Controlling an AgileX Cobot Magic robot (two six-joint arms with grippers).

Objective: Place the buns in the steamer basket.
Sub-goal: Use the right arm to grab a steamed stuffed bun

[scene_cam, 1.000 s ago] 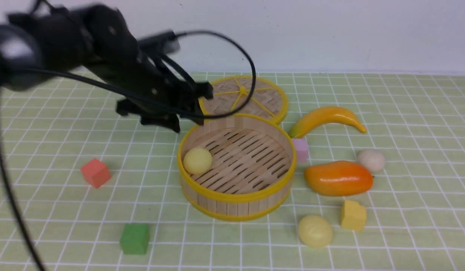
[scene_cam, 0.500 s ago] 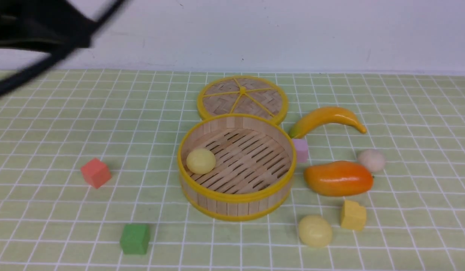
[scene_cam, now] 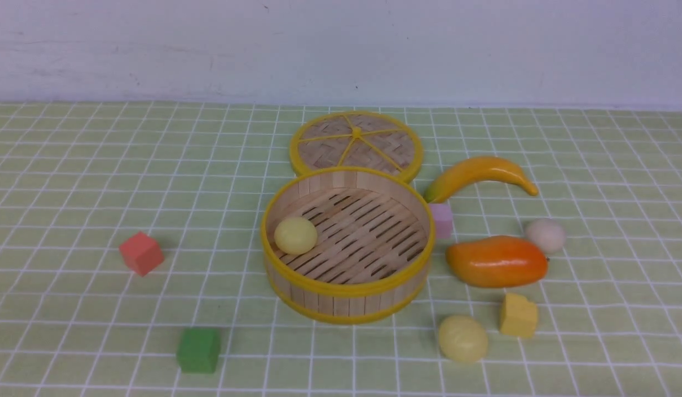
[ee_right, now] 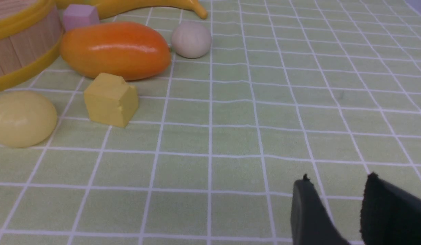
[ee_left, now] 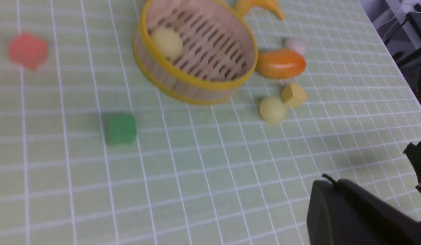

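1. Grippers. The right gripper (ee_right: 338, 177) hangs low over the green checked table (scene_cam: 70, 165), on the right side toward the near edge. Its jaws are apart with only cloth between them. This is judged a ready stance, since both outstanding buns lie on that side. The left gripper (ee_left: 329, 185) is closed and carries nothing. It is raised well above the table's near side, clear of the work area.

2. Near row. A green cube (scene_cam: 197, 350) sits left of centre by the near edge. A pale yellow round bun (scene_cam: 462, 338) lies on the cloth just beside a yellow cube-like block (scene_cam: 518, 315), and it is judged the easiest to pick next.

3. Centre. The round bamboo-slat steamer basket (scene_cam: 346, 288) with yellow rims stands open. A second pale yellow bun (scene_cam: 295, 235) rests on its slatted floor against the left wall, where a round body settles. A red cube (scene_cam: 141, 252) lies well apart to the left. An orange mango (scene_cam: 496, 261) lies near the basket on its right. The off-white round bun (scene_cam: 545, 235) sits behind the mango's far end, so carrying it to the basket likely needs a lift over the mango.

4. Far row. Here lie a pink cube (scene_cam: 441, 219) and a yellow banana (scene_cam: 479, 173). The flat woven disc lid (scene_cam: 356, 143) lies directly behind the basket, leaving its mouth free.

5. Status. One bun of three is loaded.
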